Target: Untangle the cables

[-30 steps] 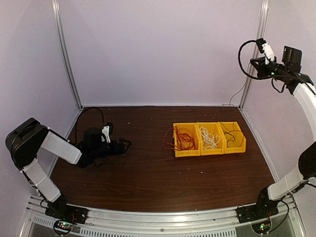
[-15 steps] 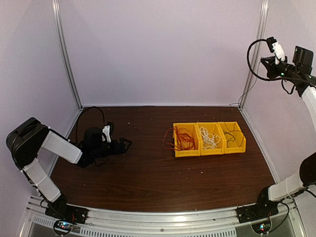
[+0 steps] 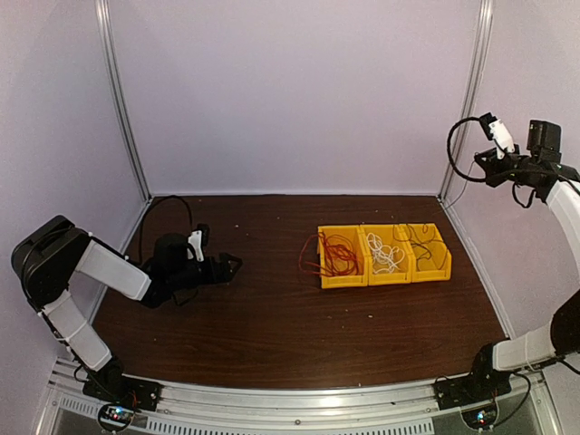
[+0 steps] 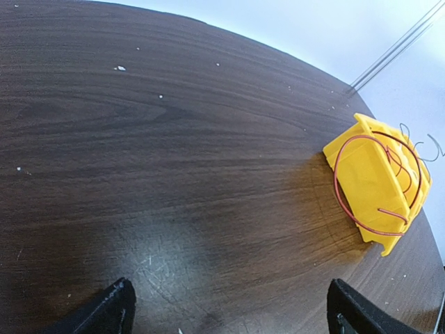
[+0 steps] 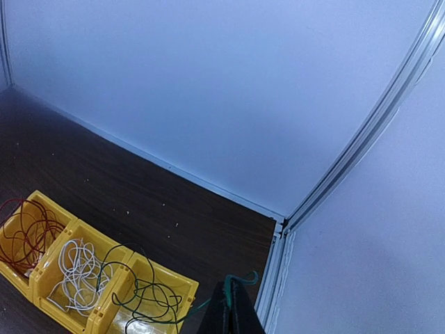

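Note:
Three yellow bins sit in a row right of the table's centre. The red cable (image 3: 337,254) lies in the left bin, with loops hanging over its left side. The white cable (image 3: 385,252) lies in the middle bin. The dark cable (image 3: 426,246) lies in the right bin. My right gripper (image 3: 478,156) is high near the back right corner, shut on the end of the dark cable (image 5: 149,296), which looks dark green and trails down into its bin. My left gripper (image 3: 234,265) is open and empty, low over the table at the left, far from the bins. Its view shows the red cable (image 4: 348,202).
The yellow bins (image 3: 343,282) stand joined side by side. The booth's walls and a metal corner post (image 3: 462,109) stand close to my right gripper. The dark wooden table (image 3: 272,326) shows small white specks.
My right arm has swung further right and then come down lower, still holding the dark cable's end. The left arm has not moved.

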You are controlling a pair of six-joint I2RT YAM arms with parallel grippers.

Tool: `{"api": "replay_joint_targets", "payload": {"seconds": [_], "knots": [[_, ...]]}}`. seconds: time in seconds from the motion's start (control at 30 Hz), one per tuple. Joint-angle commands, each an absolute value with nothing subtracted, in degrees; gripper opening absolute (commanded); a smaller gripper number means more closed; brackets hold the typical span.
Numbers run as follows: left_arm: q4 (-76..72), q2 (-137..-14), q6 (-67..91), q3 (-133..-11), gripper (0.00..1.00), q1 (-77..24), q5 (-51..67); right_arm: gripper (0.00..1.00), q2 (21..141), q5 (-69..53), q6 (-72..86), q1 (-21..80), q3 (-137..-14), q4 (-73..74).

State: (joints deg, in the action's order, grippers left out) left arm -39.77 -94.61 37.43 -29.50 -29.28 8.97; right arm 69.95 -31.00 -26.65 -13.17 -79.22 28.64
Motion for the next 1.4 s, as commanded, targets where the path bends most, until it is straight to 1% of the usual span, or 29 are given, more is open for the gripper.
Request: {"api": "replay_joint_targets", "payload": {"seconds": [0.0, 0.17, 0.47, 0.7, 0.87, 0.93, 1.07, 1.37], "knots": [[-40.9, -94.6, 37.1, -30.2, 0.98, -28.9, 8.8, 0.00, 70.0, -28.8, -25.8, -15.8, -77.9, 25.5], [-40.9, -95.2, 37.3, -30.6, 0.98, -28.9, 8.9, 0.00, 70.8, -31.4, -25.7, -19.7, -77.3, 25.6], [-40.5, -96.1, 37.3, -31.5, 0.98, -28.9, 9.4, 0.00, 72.0, -29.4, -26.5, -20.2, -73.6, 23.0], [-40.3, -95.7, 37.3, -31.1, 0.98, -28.9, 9.4, 0.00, 74.0, -15.7, -29.1, -21.5, -73.2, 18.8], [-40.4, -95.6, 37.2, -30.7, 0.98, -28.9, 9.1, 0.00, 73.9, -11.9, -28.9, -23.3, -74.8, 16.9], [-40.7, -95.7, 37.2, -30.5, 0.98, -28.9, 9.2, 0.00, 73.5, -13.8, -29.0, -23.3, -74.2, 16.7], [-41.0, -96.0, 37.3, -30.5, 0.98, -28.9, 9.4, 0.00, 74.0, -22.7, -28.6, -22.3, -72.1, 18.5], [-40.2, -95.5, 37.1, -30.3, 0.98, -28.9, 8.9, 0.00, 75.6, -27.9, -28.8, -14.9, -66.9, 19.2]]}}
